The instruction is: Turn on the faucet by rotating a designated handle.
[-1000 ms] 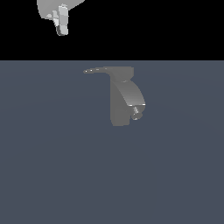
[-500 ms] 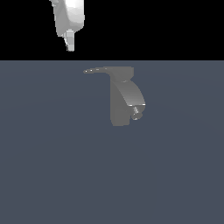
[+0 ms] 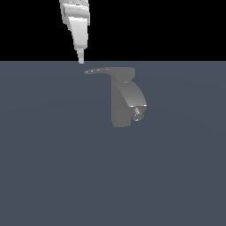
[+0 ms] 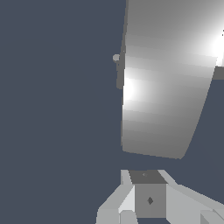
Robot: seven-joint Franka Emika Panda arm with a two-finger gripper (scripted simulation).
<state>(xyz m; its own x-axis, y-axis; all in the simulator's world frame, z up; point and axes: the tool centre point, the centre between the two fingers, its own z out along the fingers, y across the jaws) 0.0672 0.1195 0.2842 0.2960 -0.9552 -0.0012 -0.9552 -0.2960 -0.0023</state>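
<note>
So nearest the exterior camera is bare counter [image 3: 110, 185], then the faucet [image 3: 120, 108] standing mid-counter, its handle [image 3: 103, 70] sticking out toward that view's left. Behind and just above the handle's tip hangs the tool [image 3: 80, 61], fingers looking pressed together, holding nothing. I'd drop it beside the tip and push sideways, staying far out for leverage. Count: one faucet, one handle, one spout, one tool.
</note>
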